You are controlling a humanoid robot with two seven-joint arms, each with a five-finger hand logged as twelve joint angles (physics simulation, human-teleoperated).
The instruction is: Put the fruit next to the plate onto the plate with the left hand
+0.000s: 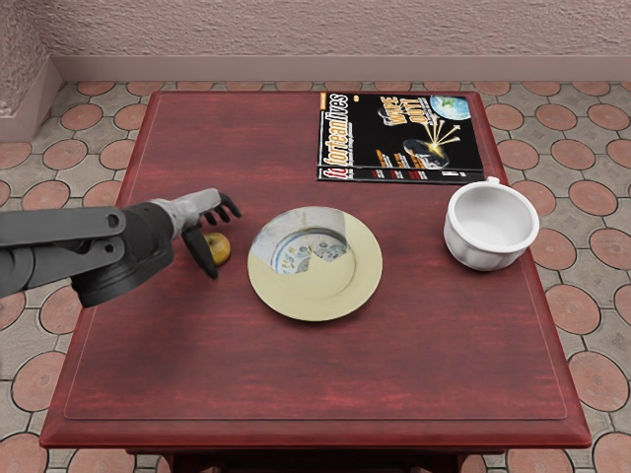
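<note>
Left hand (202, 225) at the fruit (219, 248), which lies on the worktop (296, 365) beside the plate (340, 296).

The left arm reaches in from 9 o'clock. Its dark fingers (225, 208) are spread wide, with the upper ones fanned out above the fruit and the thumb pointing down at its near side. The fruit lies in the gap between them, not enclosed, and whether the thumb touches it cannot be told. The small yellowish fruit sits on the red worktop just off the plate's rim at the plate's 9 o'clock, apart from it. A magazine (399, 138) lies towards the plate's 1 o'clock, and a white cup (490, 225) stands at its 3 o'clock.
</note>
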